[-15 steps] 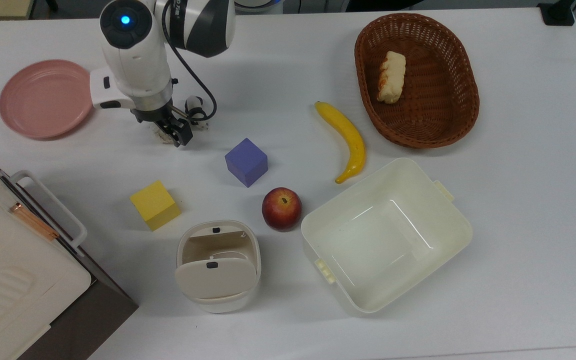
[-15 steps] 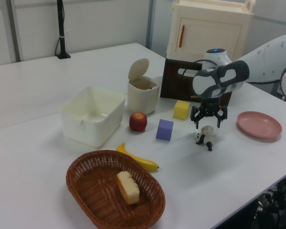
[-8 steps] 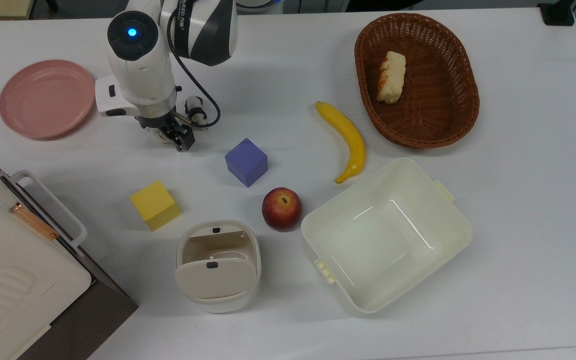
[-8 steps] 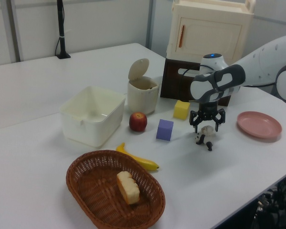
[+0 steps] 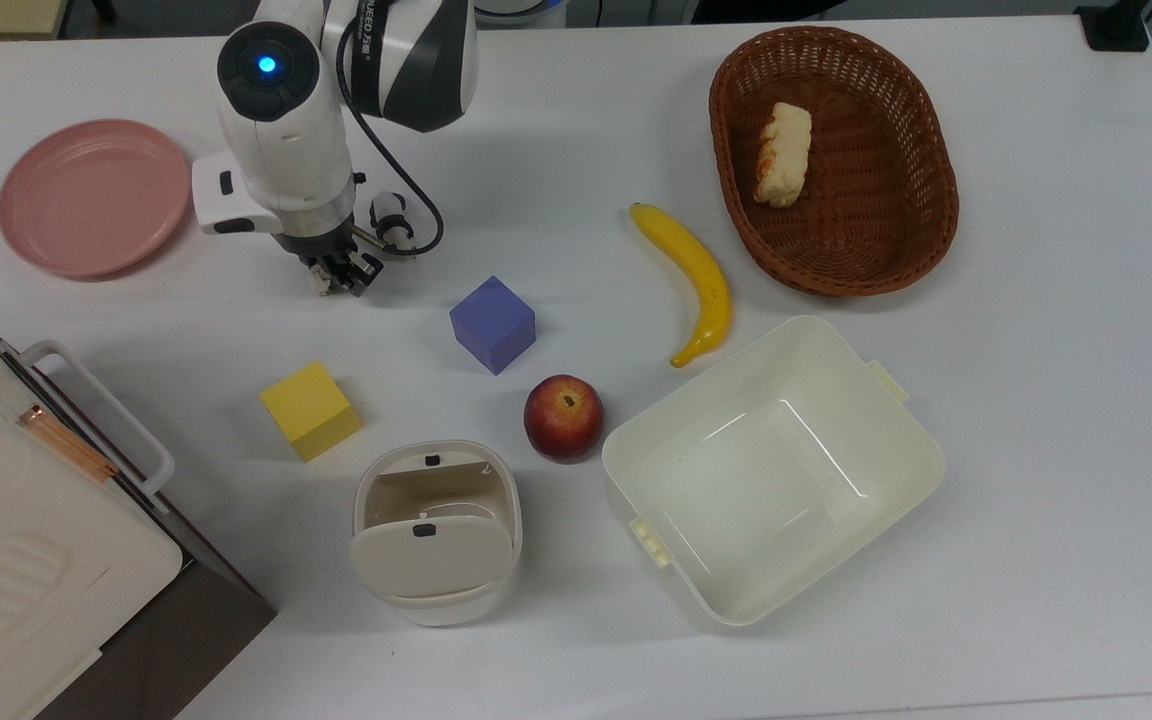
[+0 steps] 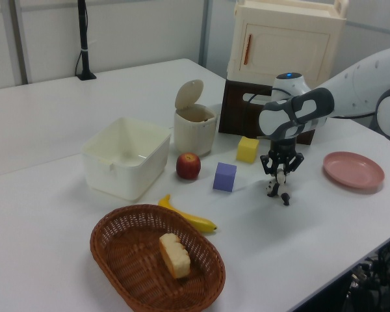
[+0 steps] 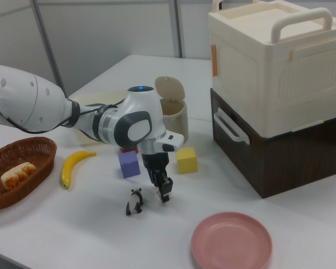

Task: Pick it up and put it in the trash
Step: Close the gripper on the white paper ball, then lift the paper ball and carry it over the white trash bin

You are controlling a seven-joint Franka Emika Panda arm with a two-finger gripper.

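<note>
the end effector (image 6: 281, 177) is clamped on the paper wad (image 5: 319, 281) beside the panda figurine (image 7: 135, 201).

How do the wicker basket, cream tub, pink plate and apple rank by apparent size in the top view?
1. Cream tub, largest
2. Wicker basket
3. Pink plate
4. Apple, smallest

The tub and basket look fairly close; the tub's outline covers somewhat more area.
</note>
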